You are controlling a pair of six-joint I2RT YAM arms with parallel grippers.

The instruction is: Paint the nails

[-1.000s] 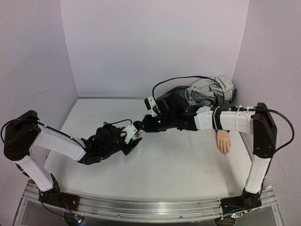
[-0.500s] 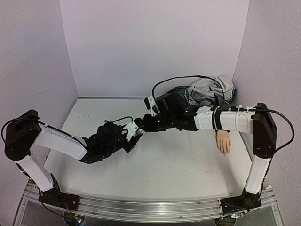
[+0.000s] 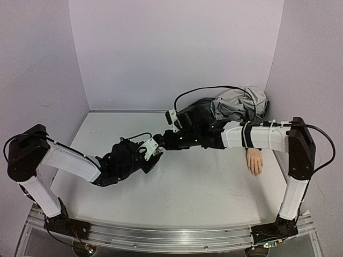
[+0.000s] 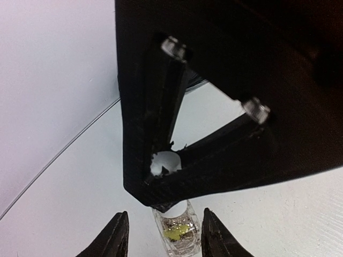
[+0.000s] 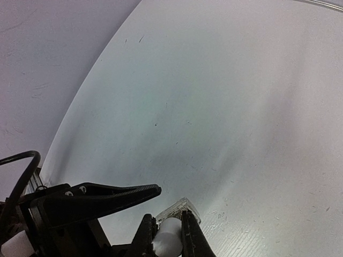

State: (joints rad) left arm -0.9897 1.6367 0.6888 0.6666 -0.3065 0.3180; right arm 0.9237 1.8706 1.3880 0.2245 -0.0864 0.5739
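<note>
A small clear bottle (image 4: pixel 179 233) with yellow flecks inside and a white cap (image 4: pixel 163 163) is held above the white table. My right gripper (image 5: pixel 167 235) is shut on the white cap (image 5: pixel 169 238), reaching in from the right in the top view (image 3: pixel 161 142). My left gripper (image 4: pixel 166 238) is open, with one jaw on each side of the bottle's glass body and small gaps between; it also shows in the top view (image 3: pixel 151 155). The pale mannequin hand (image 3: pixel 254 160) lies at the right, partly under my right forearm. Its nails are too small to make out.
A crumpled grey jacket (image 3: pixel 241 104) lies at the back right against the wall. A black cable (image 3: pixel 203 90) loops over it. Purple walls close in the table on the left, back and right.
My left gripper has shifted slightly up and toward the bottle. My right gripper and the mannequin hand have stayed in place.
</note>
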